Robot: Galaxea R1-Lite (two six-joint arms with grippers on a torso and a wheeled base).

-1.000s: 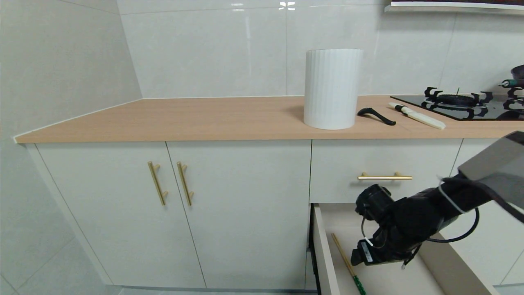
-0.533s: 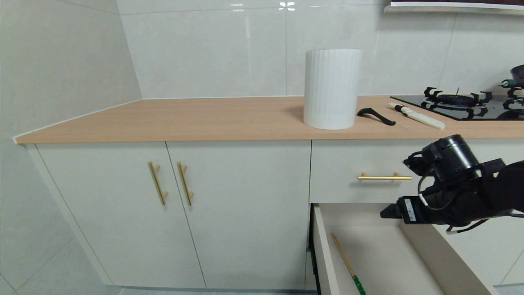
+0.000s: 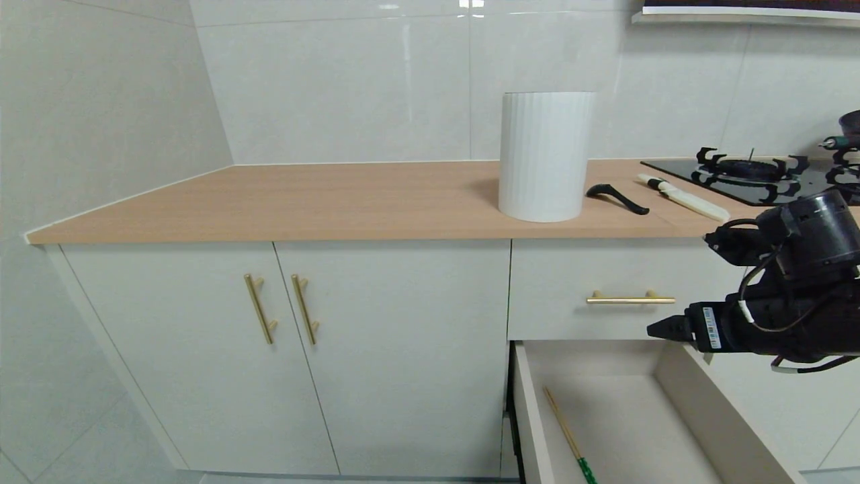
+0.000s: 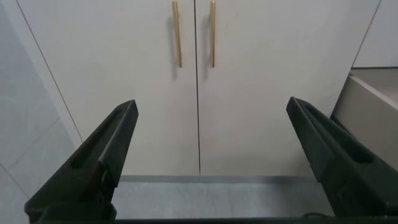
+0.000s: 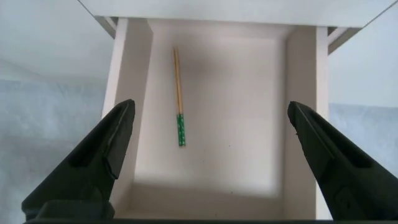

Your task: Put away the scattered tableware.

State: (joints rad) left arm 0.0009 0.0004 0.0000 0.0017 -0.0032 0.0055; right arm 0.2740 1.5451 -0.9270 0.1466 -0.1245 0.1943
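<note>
A pair of wooden chopsticks with green ends [image 3: 568,435] [image 5: 179,99] lies along the left side of the open drawer [image 3: 531,410] [image 5: 121,93]. My right gripper [image 3: 662,328] [image 5: 210,112] hangs above the drawer, level with the drawer front above it, open with nothing between its fingers. On the wooden counter [image 3: 322,202] lie a black curved utensil [image 3: 617,195] and a cream-white knife-like utensil [image 3: 682,195]. My left gripper [image 4: 211,109] is open and empty, low in front of the cabinet doors [image 4: 199,74].
A tall white ribbed container [image 3: 545,156] stands on the counter just left of the utensils. A black gas hob [image 3: 752,173] sits at the far right. A shut drawer with a gold handle [image 3: 630,298] is above the open one. The counter's left part is bare.
My right gripper has risen out of the drawer and moved right, while the chopsticks stay lying inside. The head camera has tilted slightly, shifting the whole picture down.
</note>
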